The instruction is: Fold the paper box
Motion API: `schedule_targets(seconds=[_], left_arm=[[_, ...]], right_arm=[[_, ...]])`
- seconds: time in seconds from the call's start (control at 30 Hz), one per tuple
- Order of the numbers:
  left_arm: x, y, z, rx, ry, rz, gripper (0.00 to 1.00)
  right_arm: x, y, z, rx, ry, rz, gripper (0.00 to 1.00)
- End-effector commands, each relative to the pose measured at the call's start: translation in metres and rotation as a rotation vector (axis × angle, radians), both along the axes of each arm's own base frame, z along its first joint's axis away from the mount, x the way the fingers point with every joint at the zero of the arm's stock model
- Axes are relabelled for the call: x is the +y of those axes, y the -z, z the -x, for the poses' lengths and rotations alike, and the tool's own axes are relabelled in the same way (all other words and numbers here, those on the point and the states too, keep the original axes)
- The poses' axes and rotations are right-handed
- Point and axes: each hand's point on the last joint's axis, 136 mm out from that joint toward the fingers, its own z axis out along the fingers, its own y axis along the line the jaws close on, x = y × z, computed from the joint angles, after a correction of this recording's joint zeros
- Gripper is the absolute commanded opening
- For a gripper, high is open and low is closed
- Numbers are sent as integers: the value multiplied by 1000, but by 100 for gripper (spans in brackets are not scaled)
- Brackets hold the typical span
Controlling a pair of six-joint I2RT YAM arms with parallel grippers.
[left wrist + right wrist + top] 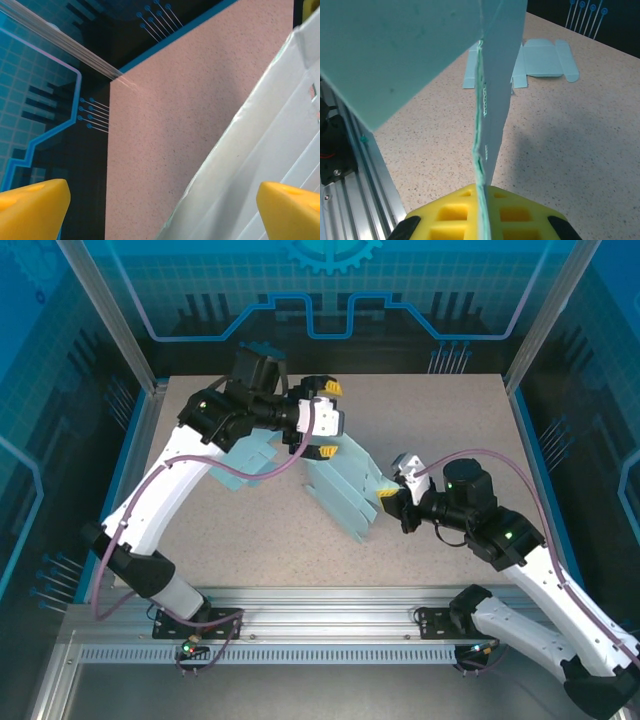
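Observation:
The paper box [345,485] is a pale teal flattened blank, held tilted above the table's middle. My right gripper [392,494] is shut on its right edge. In the right wrist view the yellow pads [450,215] pinch the box's [420,45] thin edge at my right gripper [482,202]. My left gripper [328,420] stands open at the box's upper left corner, one finger either side. In the left wrist view the box's panel [270,150] reaches in between the wide-apart yellow fingertips [30,207] of my left gripper [162,212], touching neither that I can see.
A second flat teal blank [255,462] lies on the speckled table [430,410] under my left arm, and is seen as the flat blank [540,60] from the right wrist. An aluminium rail [330,600] runs along the near edge. Blue enclosure walls [330,300] ring the table.

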Motion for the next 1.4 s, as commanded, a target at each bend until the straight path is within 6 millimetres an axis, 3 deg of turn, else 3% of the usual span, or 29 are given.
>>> schedule_targets(seconds=[0.0, 0.13, 0.43, 0.63, 0.8, 0.9, 1.0, 1.07, 1.27, 1.37], left_arm=[[7, 20, 10, 46, 28, -90, 96], [12, 32, 12, 65, 21, -129, 86], [17, 45, -10, 25, -72, -151, 17], [19, 41, -18, 40, -143, -136, 0], [26, 37, -15, 141, -216, -155, 0], [26, 52, -22, 190, -254, -180, 0], [26, 71, -43, 211, -334, -206, 0], [24, 82, -62, 207, -389, -210, 0], [4, 98, -124, 158, -511, -157, 0], [-6, 106, -146, 138, -543, -134, 0]], right_arm=[[5, -14, 7, -32, -45, -10, 0], [5, -12, 5, -36, -40, -1, 0], [7, -9, -2, -40, -18, -6, 0], [5, -8, -10, -20, 30, -13, 0], [-5, 1, -31, 79, 146, -16, 0], [-8, 10, -46, 168, 198, -25, 2], [-14, 21, -62, 231, 270, -14, 21], [-19, 29, -72, 268, 315, -4, 40], [-37, 39, -91, 337, 448, 23, 70], [-55, 42, -95, 349, 541, 39, 79]])
